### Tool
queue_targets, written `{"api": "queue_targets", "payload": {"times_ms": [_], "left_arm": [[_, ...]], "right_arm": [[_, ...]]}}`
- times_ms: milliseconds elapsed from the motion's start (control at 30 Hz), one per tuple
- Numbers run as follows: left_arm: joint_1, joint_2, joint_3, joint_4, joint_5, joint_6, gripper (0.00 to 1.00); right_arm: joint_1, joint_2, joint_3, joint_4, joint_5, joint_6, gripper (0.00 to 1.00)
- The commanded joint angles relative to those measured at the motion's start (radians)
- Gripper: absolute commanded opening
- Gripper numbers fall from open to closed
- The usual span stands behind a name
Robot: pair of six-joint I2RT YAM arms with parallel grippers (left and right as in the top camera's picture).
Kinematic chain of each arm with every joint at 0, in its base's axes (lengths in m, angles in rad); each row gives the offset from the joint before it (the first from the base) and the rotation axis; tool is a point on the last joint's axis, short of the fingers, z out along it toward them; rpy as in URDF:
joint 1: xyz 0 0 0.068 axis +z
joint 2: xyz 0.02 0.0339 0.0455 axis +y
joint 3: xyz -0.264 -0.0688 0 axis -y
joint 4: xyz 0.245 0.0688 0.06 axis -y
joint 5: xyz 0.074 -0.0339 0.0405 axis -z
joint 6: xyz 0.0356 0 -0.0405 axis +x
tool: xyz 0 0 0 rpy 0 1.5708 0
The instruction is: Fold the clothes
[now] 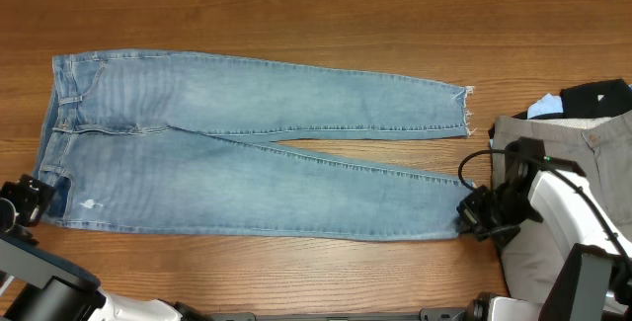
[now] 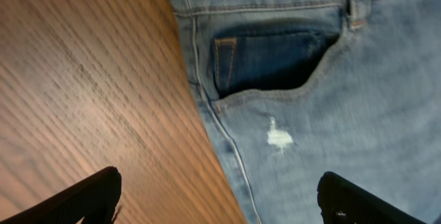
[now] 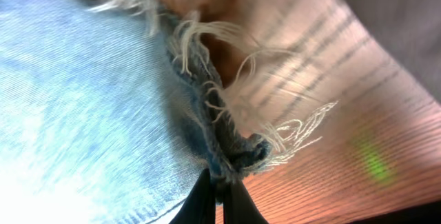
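The clothes, light-blue jeans (image 1: pixel 247 153), lie flat across the table with the waist at the left and the frayed hems at the right. My right gripper (image 1: pixel 470 214) is shut on the near leg's frayed hem (image 3: pixel 227 151), the denim bunched between its fingertips. At the waist's near corner my left gripper (image 1: pixel 30 202) stands open, one finger (image 2: pixel 83 200) over bare wood and the other (image 2: pixel 358 200) over the denim. The side seam runs between them, below the dark front pocket (image 2: pixel 269 58) and a small white worn spot (image 2: pixel 279 138).
A pile of other garments, beige trousers (image 1: pixel 553 143) and dark and pale-blue cloth (image 1: pixel 592 99), lies at the table's right edge beside my right arm. Bare wooden table (image 1: pixel 296 25) shows beyond the jeans.
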Motion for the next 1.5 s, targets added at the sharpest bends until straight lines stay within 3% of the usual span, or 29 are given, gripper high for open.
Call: {"api": "queue_targets", "payload": {"times_ms": [0, 233, 433, 1000, 1200, 1367, 1467], "left_arm": [[0.000, -0.004, -0.050, 0.064, -0.006, -0.013, 0.92], [-0.005, -0.004, -0.117, 0.144, 0.060, 0.010, 0.88], [-0.004, 0.024, -0.210, 0.225, 0.060, 0.010, 0.72], [-0.007, 0.177, -0.216, 0.313, 0.063, 0.018, 0.35], [-0.005, 0.185, -0.216, 0.309, 0.069, 0.018, 0.36], [0.008, 0.179, -0.216, 0.305, 0.070, 0.025, 0.19], [0.014, 0.159, -0.215, 0.301, 0.074, 0.025, 0.16]], "right_arm": [[-0.004, 0.002, 0.061, -0.006, 0.031, -0.033, 0.04], [-0.004, 0.002, 0.077, -0.006, 0.031, -0.032, 0.04], [-0.004, 0.002, 0.077, -0.006, 0.031, -0.032, 0.04], [-0.004, 0.002, 0.077, -0.006, 0.031, -0.032, 0.04], [-0.004, 0.002, 0.077, -0.006, 0.031, -0.032, 0.04], [-0.004, 0.002, 0.077, -0.006, 0.031, -0.032, 0.04], [-0.004, 0.002, 0.083, -0.011, 0.031, -0.033, 0.04]]}}
